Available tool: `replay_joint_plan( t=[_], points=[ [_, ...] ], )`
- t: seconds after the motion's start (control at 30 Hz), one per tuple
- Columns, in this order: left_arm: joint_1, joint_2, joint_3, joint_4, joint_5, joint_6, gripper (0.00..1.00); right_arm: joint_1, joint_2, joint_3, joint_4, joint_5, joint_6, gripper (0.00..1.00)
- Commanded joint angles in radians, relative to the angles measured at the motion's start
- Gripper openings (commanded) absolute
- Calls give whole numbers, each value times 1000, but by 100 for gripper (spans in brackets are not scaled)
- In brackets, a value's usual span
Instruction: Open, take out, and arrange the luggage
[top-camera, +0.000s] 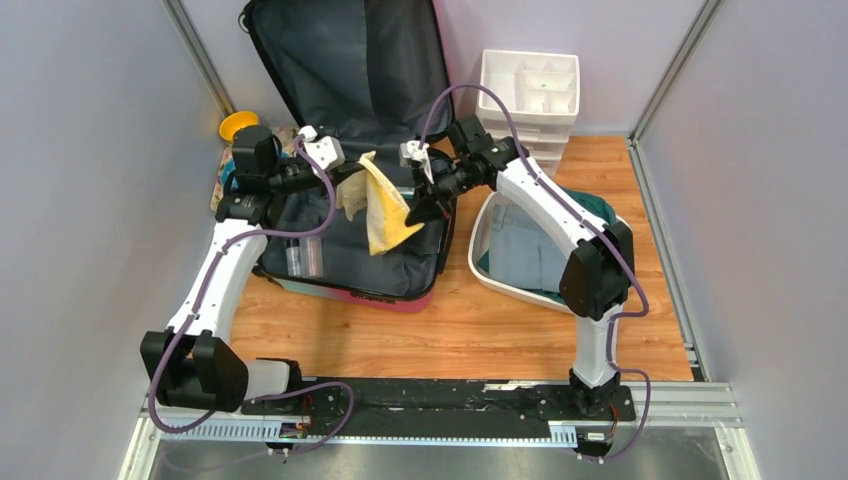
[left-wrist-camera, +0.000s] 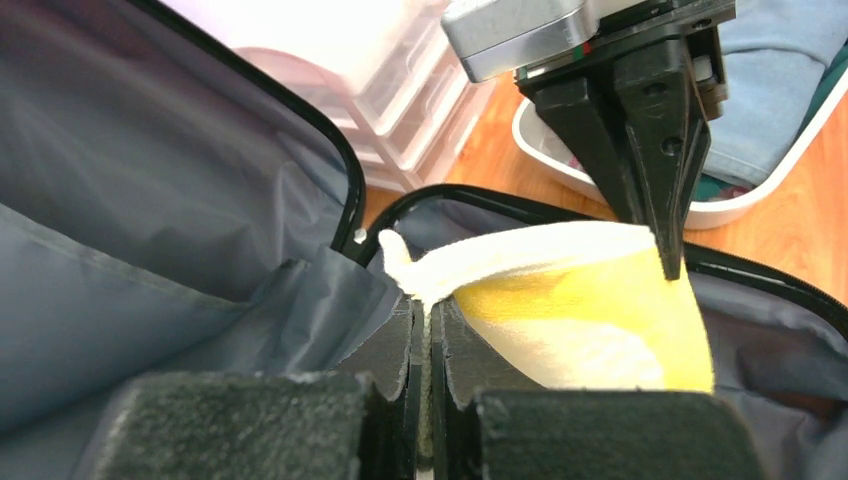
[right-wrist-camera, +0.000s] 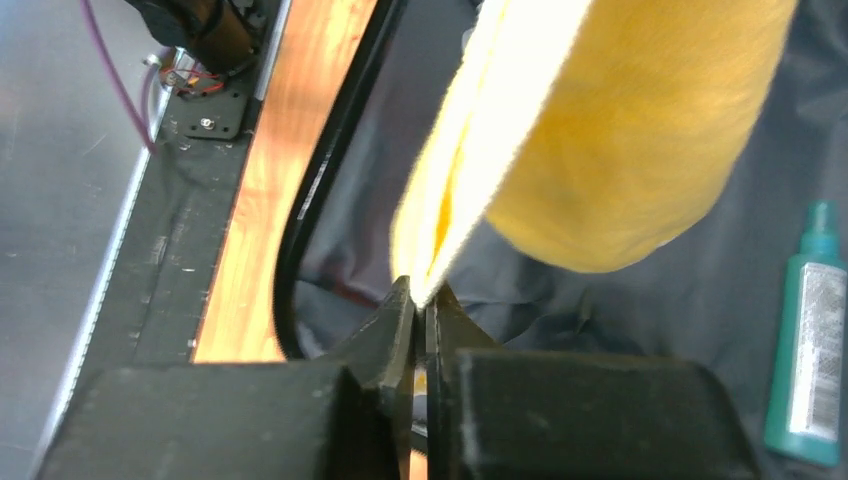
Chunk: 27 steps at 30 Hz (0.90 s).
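The luggage (top-camera: 300, 70) lies open on the table, lid leaning against the back wall, dark grey lining showing. A yellow towel (top-camera: 388, 205) hangs stretched above the lower half. My left gripper (top-camera: 352, 172) is shut on its upper left corner (left-wrist-camera: 425, 280). My right gripper (top-camera: 418, 210) is shut on its right edge (right-wrist-camera: 440, 250). The right fingers (left-wrist-camera: 655, 150) show in the left wrist view, pinching the towel (left-wrist-camera: 590, 310). A clear bottle (top-camera: 294, 256) lies in the luggage. A green bottle (right-wrist-camera: 805, 350) lies on the lining.
A white oval basin (top-camera: 478, 262) holding folded blue and teal clothes stands right of the luggage. A white drawer organiser (top-camera: 530, 95) stands at the back right. A yellow bowl (top-camera: 237, 125) sits at the back left. Bare wood table (top-camera: 470, 330) lies in front.
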<state>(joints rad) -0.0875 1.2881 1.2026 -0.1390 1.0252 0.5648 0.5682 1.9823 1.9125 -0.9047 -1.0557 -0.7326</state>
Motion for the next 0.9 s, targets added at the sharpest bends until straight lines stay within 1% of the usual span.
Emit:
replay_joint_plan(
  t=[0.0,0.07,0.13,0.17,0.2,0.23,0.27,0.3,0.33,0.4,0.43,0.53,0.57,0.6,0.67,0.73,0.77,0.8,0.87],
  points=[
    [-29,-50,64,59,15,-43,0,-22,-134,20,-160,86,-18,0],
    [-63,-58,74,55,3,-68,0,-51,-177,16,-189,124,10,0],
    [-87,-62,87,38,-1,-92,0,-100,-264,-1,-209,157,44,0],
    [-116,-65,87,44,-5,-106,0,-114,-298,-24,-221,170,44,0],
    [-129,-69,81,56,-14,-121,0,-129,-366,-42,-235,212,36,0],
    [-144,-72,78,68,-22,-159,0,-149,-402,-61,-264,239,13,0],
    [-171,-75,72,79,-19,-178,0,-154,-439,-87,-285,270,-7,0],
    [-188,-75,66,96,-20,-195,0,-156,-504,-95,-313,339,-34,0],
    [-207,-76,66,101,-22,-235,0,-156,-535,-104,-360,379,-56,0],
    [-268,-72,71,99,-22,-279,0,-157,-612,-106,-420,475,-54,0],
    [-290,-70,75,89,-16,-287,0,-157,-634,-104,-498,497,-59,0],
    [-397,-72,63,88,-39,-304,0,-156,-753,-144,-571,588,-30,0],
    [-421,-72,58,93,-49,-315,0,-156,-789,-158,-577,609,-4,0],
    [-464,-70,43,125,-62,-356,0,-154,-854,-170,-582,650,13,0],
    [-498,-67,26,171,-73,-400,0,-156,-908,-194,-608,686,36,0],
    [-564,-56,22,159,-114,-392,0,-153,-976,-236,-638,744,68,0],
    [-584,-38,22,154,-123,-384,0,-154,-997,-256,-645,769,74,0],
    [-596,-27,18,151,-125,-375,0,-154,-1042,-277,-643,827,87,0],
    [-632,12,11,180,-143,-399,0,-154,-1079,-341,-625,900,105,0]
  ],
)
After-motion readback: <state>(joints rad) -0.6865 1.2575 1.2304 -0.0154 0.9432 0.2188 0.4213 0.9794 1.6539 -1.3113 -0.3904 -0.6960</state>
